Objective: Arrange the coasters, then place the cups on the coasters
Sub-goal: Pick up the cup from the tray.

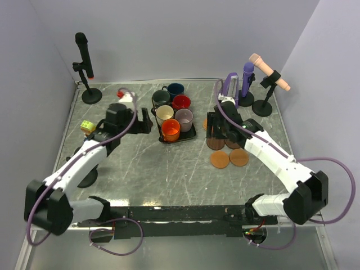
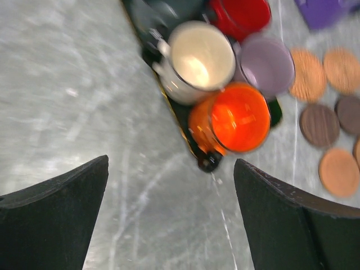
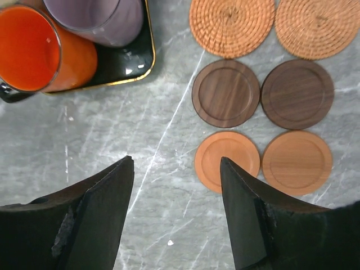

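The six coasters [image 3: 226, 93] lay in three pairs on the table [image 1: 169, 174], just right of the black tray [image 3: 126, 64] where all six cups [image 1: 170, 130] stood together. The right gripper [image 3: 177, 163] hung near the coasters, jaws spread and empty. The left gripper [image 2: 171, 163] hovered beside the tray, jaws wide, grasping nothing.

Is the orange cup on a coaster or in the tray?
In the tray. The orange cup stands at a corner of the black tray, beside the mauve cup; the six coasters nearby are bare.
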{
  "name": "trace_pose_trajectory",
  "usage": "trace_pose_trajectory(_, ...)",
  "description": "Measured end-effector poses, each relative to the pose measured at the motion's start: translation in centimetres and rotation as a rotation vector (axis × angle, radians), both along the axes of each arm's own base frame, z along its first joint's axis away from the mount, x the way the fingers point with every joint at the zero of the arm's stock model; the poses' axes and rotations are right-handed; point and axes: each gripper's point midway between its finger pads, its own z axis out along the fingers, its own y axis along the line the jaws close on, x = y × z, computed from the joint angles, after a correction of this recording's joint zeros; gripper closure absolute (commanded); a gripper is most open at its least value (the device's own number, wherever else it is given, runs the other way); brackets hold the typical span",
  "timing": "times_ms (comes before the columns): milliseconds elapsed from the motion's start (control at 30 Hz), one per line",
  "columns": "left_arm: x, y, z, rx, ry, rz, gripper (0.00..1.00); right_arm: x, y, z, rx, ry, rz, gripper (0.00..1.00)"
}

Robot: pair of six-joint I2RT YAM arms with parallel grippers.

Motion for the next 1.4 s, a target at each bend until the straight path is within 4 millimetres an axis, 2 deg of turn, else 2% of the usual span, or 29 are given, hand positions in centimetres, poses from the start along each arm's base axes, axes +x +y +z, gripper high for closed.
trace_pose_trajectory(67,-0.1,-1.6,-1.7,0.008,0.053,-0.051,0.11,-0.1,-0.4,0.7,0.017,-0.022,-0.008,0.3)
trace_pose_trajectory(167,0.2,-3.7,-4.0,0.013,0.128,-0.113,0.18,-0.5,-0.9,0.8,0.023,-0.031,-0.008,0.3)
trace_pose_trajectory(333,1.8,-5.6,-5.9,0.006,0.197,-0.142,0.23,-1.2,-1.5,-0.4,0.0,-0.018,0.011,0.31)
trace_pose_trajectory(500,2.5,-7.1,-7.6,0.014,0.241,-0.147,0.29,-1.2,-1.7,-0.4,-0.029,-0.029,0.043,0.32)
trace_pose_trajectory(700,5.1,-8.9,-8.4,0.023,0.26,-0.122,0.37,-1.1,-2.0,0.0,-0.045,-0.049,0.053,0.33)
trace_pose_trajectory(867,7.0,-9.4,-8.8,0.031,0.283,-0.073,0.43,-1.9,-1.6,-0.9,-0.033,0.013,0.066,0.34)
trace_pose_trajectory(1000,7.1,-9.3,-9.2,0.064,0.31,-0.033,0.44,-2.2,-1.5,-1.3,-0.043,0.072,0.069,0.34)
trace_pose_trajectory(1167,6.5,-10.2,-10.3,0.115,0.36,-0.038,0.48,-2.1,-1.0,-0.1,-0.037,0.097,0.077,0.34)
trace_pose_trajectory(1300,5.7,-10.1,-11.4,0.159,0.405,-0.034,0.74,-2.0,-0.5,0.9,-0.014,0.109,0.075,0.35)
trace_pose_trajectory(1400,5.3,-9.5,-11.7,0.177,0.428,-0.019,0.83,-2.4,-0.4,0.9,-0.005,0.136,0.072,0.35)
